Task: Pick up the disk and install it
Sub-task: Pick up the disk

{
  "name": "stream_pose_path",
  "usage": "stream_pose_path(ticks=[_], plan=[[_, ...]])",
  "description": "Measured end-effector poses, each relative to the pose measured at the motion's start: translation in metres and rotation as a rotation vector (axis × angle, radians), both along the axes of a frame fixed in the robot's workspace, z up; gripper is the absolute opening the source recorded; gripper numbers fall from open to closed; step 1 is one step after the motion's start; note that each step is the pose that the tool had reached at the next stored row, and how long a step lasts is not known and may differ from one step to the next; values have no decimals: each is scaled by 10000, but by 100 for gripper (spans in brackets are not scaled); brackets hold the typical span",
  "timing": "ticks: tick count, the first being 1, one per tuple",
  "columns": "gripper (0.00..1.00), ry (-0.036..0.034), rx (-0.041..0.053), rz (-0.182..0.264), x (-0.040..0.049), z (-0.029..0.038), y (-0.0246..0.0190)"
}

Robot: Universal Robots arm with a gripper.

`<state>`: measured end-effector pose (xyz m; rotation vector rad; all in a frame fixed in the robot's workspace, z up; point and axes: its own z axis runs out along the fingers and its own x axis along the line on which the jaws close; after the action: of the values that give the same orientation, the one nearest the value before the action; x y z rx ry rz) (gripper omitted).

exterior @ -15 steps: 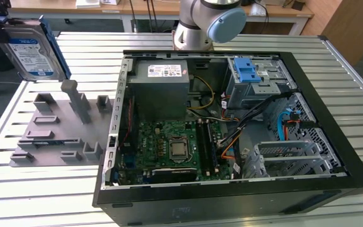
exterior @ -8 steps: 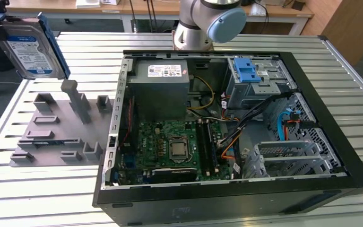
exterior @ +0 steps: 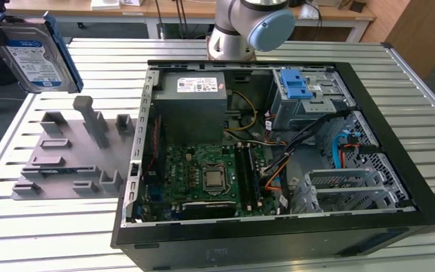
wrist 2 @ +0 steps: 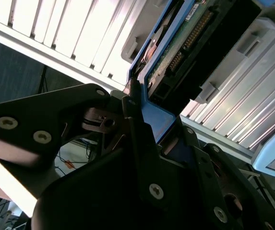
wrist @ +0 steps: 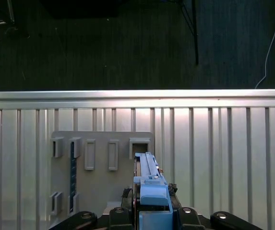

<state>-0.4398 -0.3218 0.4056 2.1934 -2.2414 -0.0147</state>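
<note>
While the disk (exterior: 36,56) hangs high in the air, pinched by its blue frame in the gripper (wrist: 150,194), the picking up looks done and the putting in has not begun. Right under the gripper lies the grey holder rack (wrist: 99,182), and the disk is well clear of it. The open computer case (exterior: 278,241) sits off to one side of the gripper, with its silver drive cage (exterior: 301,96) at the far end. I think the next move calls for a steady carry and a careful line-up with that cage. The exterior view shows the disk's blue-and-white label and the case. The second wrist view shows its green board and a black finger (wrist 2: 139,143) pressed on the blue frame. The first wrist view shows the disk edge-on over the rack.
</note>
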Motion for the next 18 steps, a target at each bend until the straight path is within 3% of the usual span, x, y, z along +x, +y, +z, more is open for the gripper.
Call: stream_pose_path(ticks=[18], plan=[[36, 0, -3, 0, 0, 143, 6]])
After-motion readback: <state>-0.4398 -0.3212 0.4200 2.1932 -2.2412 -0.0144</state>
